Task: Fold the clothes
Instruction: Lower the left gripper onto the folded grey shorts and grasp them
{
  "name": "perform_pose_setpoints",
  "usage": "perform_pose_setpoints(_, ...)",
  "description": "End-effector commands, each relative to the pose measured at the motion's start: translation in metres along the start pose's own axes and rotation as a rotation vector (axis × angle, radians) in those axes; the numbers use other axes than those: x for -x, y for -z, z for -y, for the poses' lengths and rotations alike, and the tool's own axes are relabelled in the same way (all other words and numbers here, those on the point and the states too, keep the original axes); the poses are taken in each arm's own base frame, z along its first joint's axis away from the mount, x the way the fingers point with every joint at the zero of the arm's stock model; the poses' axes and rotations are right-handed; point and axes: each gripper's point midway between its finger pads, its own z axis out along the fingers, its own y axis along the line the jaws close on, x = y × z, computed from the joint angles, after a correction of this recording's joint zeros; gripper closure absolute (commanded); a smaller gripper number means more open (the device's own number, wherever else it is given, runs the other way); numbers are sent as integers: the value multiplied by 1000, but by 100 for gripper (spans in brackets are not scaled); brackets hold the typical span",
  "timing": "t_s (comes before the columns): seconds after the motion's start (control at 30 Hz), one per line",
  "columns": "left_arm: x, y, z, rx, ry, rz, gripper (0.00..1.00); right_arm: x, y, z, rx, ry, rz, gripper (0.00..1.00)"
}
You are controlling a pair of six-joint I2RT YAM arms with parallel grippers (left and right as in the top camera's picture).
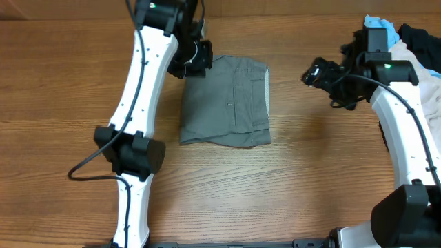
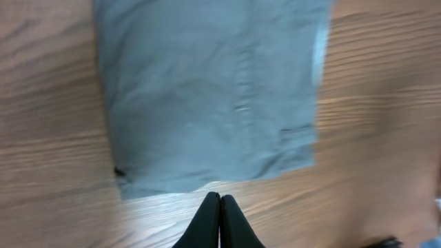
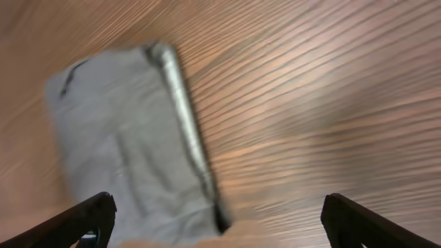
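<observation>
**Shorts folded on bench, both pincers clear of the cloth**

- Gray shorts (image 1: 224, 102) lie flat near the middle of the wooden bench (image 1: 310, 179), between the two arms. They are folded into a rough rectangle, with the long sides running away from the robot.
- Pale waistband lining (image 1: 267, 86) shows as a light strip along the shorts' right edge in the overhead view. A thin seam or pocket line runs down the middle of the top face. Too small to tell which.
- The lower edge of the fold is a bit uneven and the lower right corner bulges slightly.
- Left pincer (image 2: 219, 205): closed, fingertips pressed together with nothing between them. In the wrist view the tips sit just off the near edge of the shorts, over bare wood. From overhead it is at the far left corner of the fold. Can't tell whether it touches the fabric.
- Right pincer (image 1: 313, 72): wide open and holding nothing. It sits to the right of the shorts, apart from them, over bare bench. Its wrist view is motion-blurred but shows both fingers spread at the frame edges, with the shorts and the pale strip in between and further off.
- Far right corner of the bench: a small light-blue cloth (image 1: 382, 26), a dark item (image 1: 422, 34) and a whitish garment (image 1: 420, 76), piled behind the right arm and well apart from the shorts.
</observation>
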Motion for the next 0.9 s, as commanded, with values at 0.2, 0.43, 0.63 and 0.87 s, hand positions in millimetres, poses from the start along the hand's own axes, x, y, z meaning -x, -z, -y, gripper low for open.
perform_pose_setpoints(0.2, -42, -62, -19, 255, 37, -179, 96, 8, 1, 12, -73, 4, 43, 0)
perform_pose_setpoints(0.43, -72, -121, -33, 353, 65, -267, 96, 8, 1, 12, -73, 4, 43, 0)
perform_pose_setpoints(0.63, -58, -162, -55, 328, 102, -204, 96, 8, 1, 12, -73, 4, 43, 0)
perform_pose_setpoints(0.87, -60, -183, -113, 393, 232, -188, 96, 8, 1, 12, -73, 4, 43, 0)
